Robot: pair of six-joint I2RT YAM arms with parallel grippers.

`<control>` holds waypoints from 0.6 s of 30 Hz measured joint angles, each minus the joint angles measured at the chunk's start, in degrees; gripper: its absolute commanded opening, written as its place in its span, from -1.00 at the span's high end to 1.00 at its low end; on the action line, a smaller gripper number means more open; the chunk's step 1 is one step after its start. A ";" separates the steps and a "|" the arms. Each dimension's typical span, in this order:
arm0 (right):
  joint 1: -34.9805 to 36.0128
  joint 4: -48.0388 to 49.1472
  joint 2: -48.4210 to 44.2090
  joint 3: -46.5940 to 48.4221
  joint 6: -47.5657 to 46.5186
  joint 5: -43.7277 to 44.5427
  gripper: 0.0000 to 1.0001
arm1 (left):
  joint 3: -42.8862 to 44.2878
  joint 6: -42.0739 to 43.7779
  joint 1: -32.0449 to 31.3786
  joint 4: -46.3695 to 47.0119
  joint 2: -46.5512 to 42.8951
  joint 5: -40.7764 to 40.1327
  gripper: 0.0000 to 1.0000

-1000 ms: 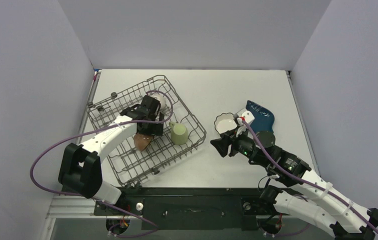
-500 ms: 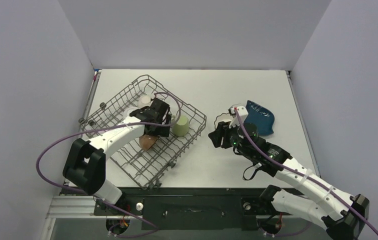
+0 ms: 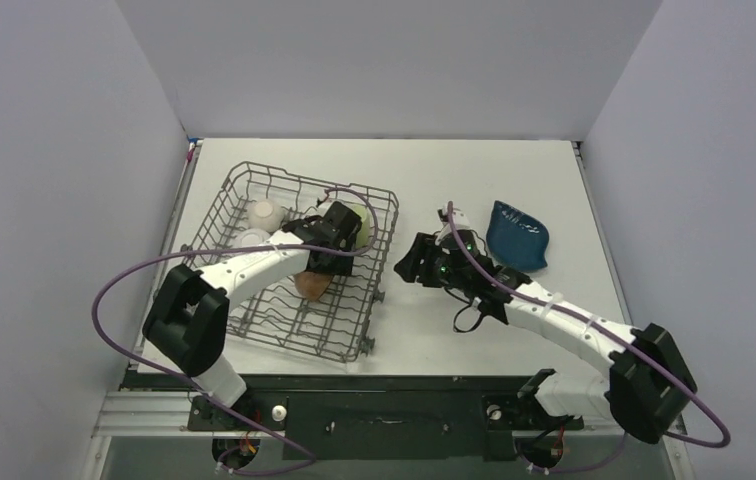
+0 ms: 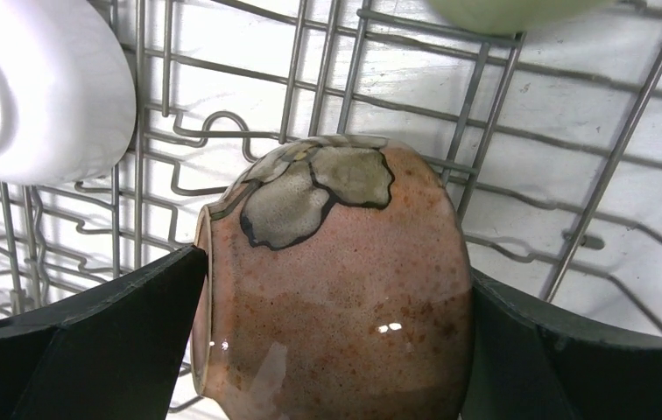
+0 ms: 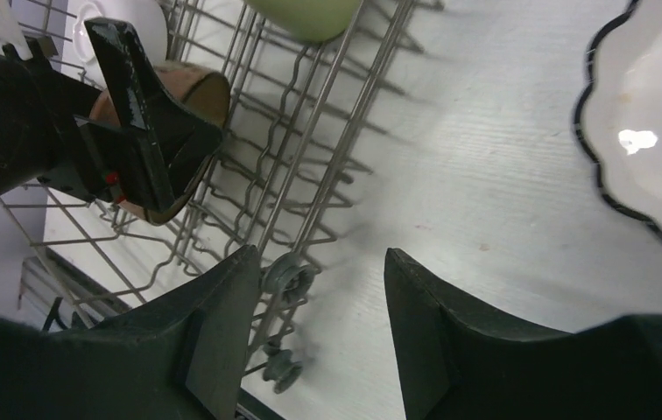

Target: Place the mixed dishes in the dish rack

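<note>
The dish rack (image 3: 216,300) is a grey wire basket on the left of the table. Inside it my left gripper (image 3: 322,258) is wide open around the brown bowl (image 4: 336,289), which lies on its side with one finger at its rim and one at its base. The light green mug (image 3: 355,221) and two white bowls (image 3: 264,212) also sit in the rack. My right gripper (image 5: 320,255) stands open and holds nothing, just right of the rack, with a rack wheel (image 5: 288,276) beside its left finger. The white scalloped bowl (image 5: 651,131) and the dark blue dish (image 3: 517,235) rest on the table.
Grey walls close in the white table (image 3: 434,330) on the left, back and right. The right arm (image 3: 554,315) stretches across the table's near right part, and its wrist covers most of the scalloped bowl in the top view.
The rack has turned counter-clockwise in the top view, now lying squarer to the table. My left gripper moved right with the brown bowl. My right gripper moved left to the rack's side.
</note>
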 measured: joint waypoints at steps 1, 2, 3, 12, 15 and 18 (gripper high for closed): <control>0.37 1.16 1.79 0.02 1.01 -0.44 -0.02 | 0.11 -0.07 -0.11 0.02 0.42 -0.17 -0.93; 1.11 2.49 3.80 0.07 2.29 -0.90 -0.02 | 0.17 -0.20 -0.22 0.07 0.76 -0.37 -0.93; 1.86 3.50 5.62 0.07 3.37 -1.25 -0.02 | 0.24 -0.35 -0.31 0.04 1.14 -0.52 -0.93; 5.92 10.80 13.00 -0.55 9.29 -1.46 0.51 | 1.25 -0.81 -0.74 -0.59 3.04 -1.62 -0.93; 6.08 12.48 13.07 -1.79 10.54 -0.20 0.64 | 1.42 -0.81 -0.92 -0.68 3.04 -1.84 -0.93; 6.80 13.46 13.60 -2.80 11.13 0.33 0.66 | 2.08 -0.83 -1.29 -1.36 3.04 -1.88 -0.93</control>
